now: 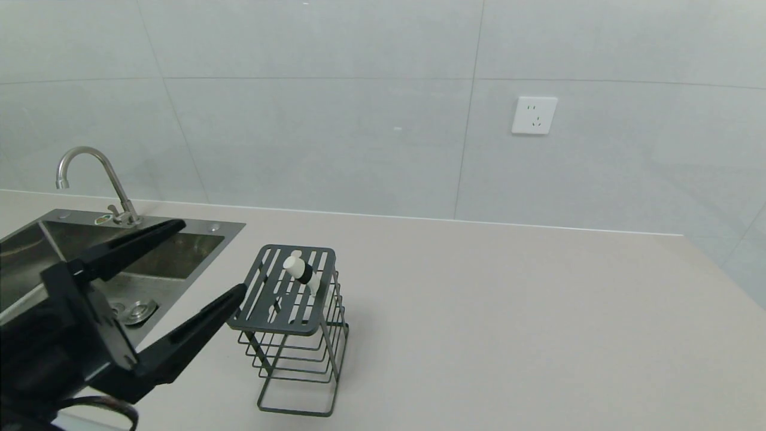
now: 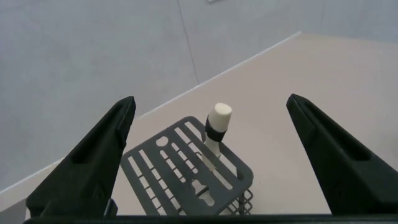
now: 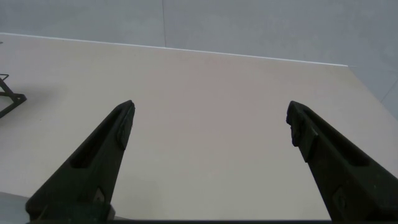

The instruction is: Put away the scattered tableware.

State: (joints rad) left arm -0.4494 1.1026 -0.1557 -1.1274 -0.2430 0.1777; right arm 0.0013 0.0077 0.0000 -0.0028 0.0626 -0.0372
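One utensil [image 1: 301,272] stands slotted in the rack [image 1: 281,299], lower left; left gripper [image 1: 213,255] and right gripper [image 3: 210,107] gape empty, so next probably means drawing the left arm back.

One white-handled utensil [image 1: 299,270] with a black band stands tilted, poking up through a slot in the dark wire rack [image 1: 270,327], which sits upright toward the worktop [image 1: 508,311]'s front-left.

Kitchen: steel sink [image 1: 36,242] w/ faucet [image 1: 99,179] at left, tiled wall [image 1: 335,108], outlet [image 1: 534,115] upper right, beige countertop [image 1: 508,323].
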